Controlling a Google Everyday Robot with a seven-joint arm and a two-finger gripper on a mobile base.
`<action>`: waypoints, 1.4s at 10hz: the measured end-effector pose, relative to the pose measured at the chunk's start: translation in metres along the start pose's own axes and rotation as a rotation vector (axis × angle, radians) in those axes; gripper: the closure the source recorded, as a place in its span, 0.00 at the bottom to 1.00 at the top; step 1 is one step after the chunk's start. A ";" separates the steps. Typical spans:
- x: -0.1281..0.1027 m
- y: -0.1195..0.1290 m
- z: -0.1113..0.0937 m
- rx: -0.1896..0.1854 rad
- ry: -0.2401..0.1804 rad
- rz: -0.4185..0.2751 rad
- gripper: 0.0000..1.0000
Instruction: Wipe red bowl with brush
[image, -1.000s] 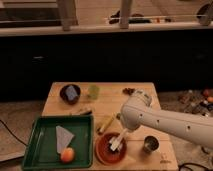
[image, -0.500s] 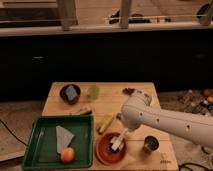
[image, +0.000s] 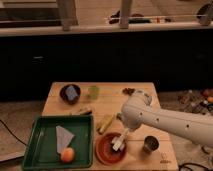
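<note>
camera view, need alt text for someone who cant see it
A white robot arm reaches from the right over a wooden table, its gripper holding a brush down in a red bowl. Left of the bowl is a green tray holding an orange fruit; a metal cup stands to the right.
</note>
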 end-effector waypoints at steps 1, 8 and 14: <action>0.002 -0.001 0.001 -0.002 0.001 0.002 1.00; -0.012 -0.056 0.010 -0.046 -0.002 -0.160 1.00; -0.057 -0.042 0.019 -0.063 -0.044 -0.281 1.00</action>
